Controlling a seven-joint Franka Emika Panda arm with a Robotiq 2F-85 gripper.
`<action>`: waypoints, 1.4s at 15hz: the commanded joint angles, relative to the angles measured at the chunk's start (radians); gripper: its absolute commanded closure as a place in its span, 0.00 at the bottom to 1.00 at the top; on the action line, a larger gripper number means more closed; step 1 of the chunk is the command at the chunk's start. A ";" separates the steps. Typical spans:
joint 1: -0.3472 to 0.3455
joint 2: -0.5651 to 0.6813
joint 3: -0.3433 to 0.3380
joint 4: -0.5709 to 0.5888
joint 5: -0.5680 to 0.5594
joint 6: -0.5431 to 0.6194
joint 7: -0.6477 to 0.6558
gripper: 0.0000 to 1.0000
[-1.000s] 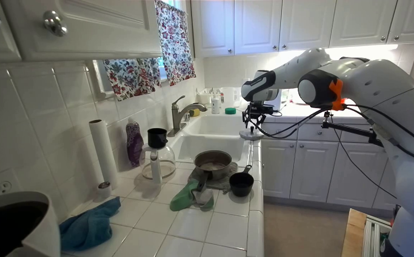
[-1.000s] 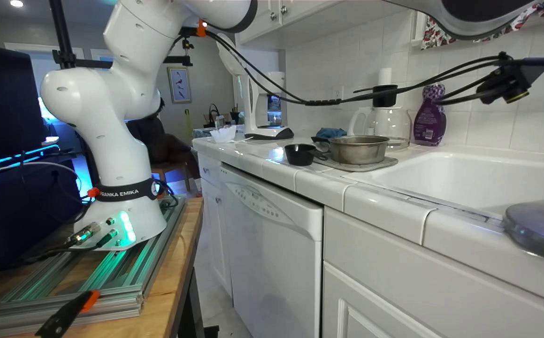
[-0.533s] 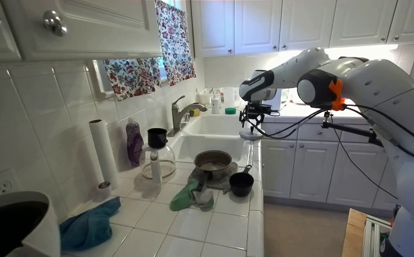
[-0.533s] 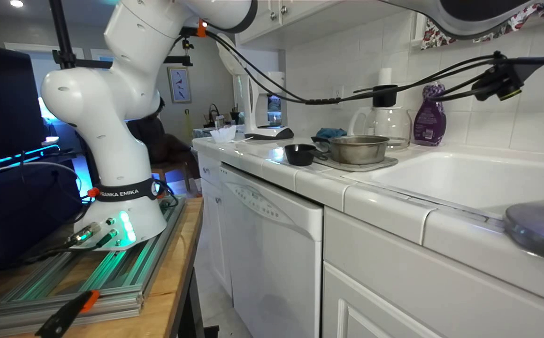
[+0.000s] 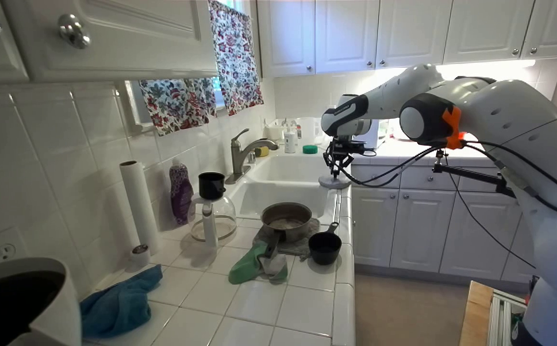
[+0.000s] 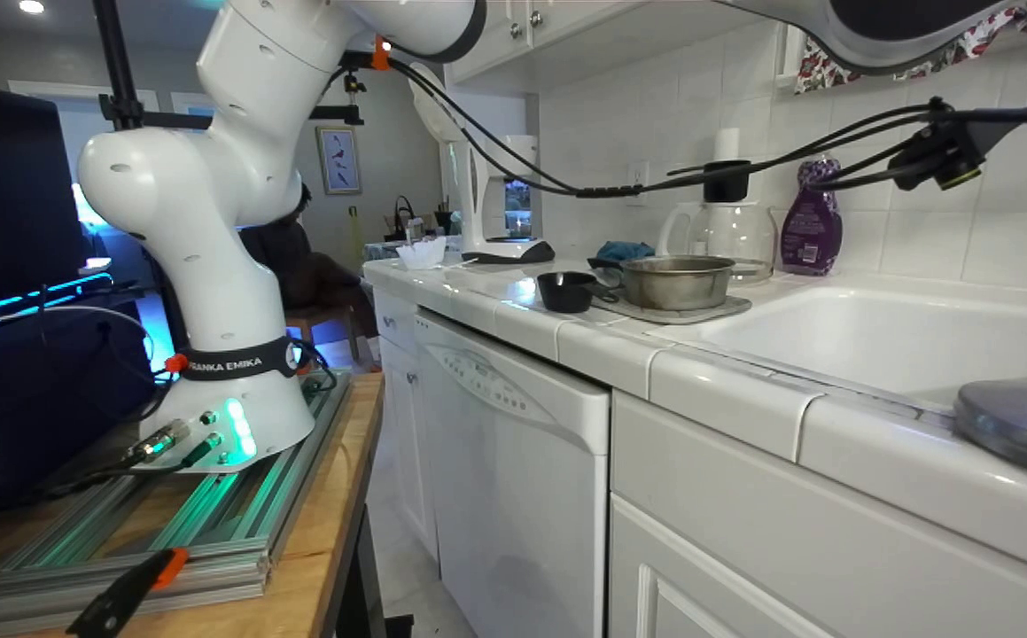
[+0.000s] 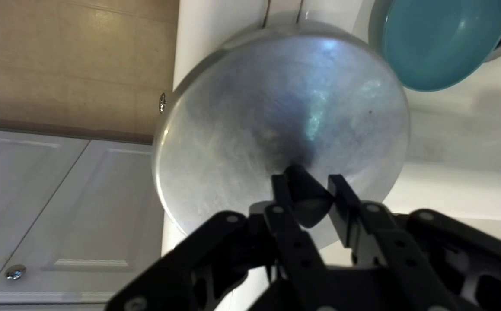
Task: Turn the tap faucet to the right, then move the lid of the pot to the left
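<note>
Wrist view: fingers (image 7: pixel 343 192) narrowly parted, gripping the knob (image 7: pixel 310 204) of the lid (image 7: pixel 263 125) between them. Lid is at the front rim of the sink (image 5: pixel 283 193). Tap (image 5: pixel 238 161), in an exterior view, stands upright behind it.

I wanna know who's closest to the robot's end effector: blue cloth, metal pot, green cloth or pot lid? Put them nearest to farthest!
In an exterior view, from the end effector:
1. Pot lid: right under it.
2. Metal pot: beside the sink.
3. Green cloth: closer to the camera than the pot.
4. Blue cloth: farthest, lower left of the picture.
</note>
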 commanded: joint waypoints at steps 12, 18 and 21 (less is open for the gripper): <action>0.207 -0.161 0.049 -0.042 -0.121 -0.054 -0.178 0.94; 0.200 -0.192 0.187 -0.008 -0.148 0.032 -0.387 0.94; 0.204 -0.179 0.187 0.007 -0.160 0.036 -0.355 0.74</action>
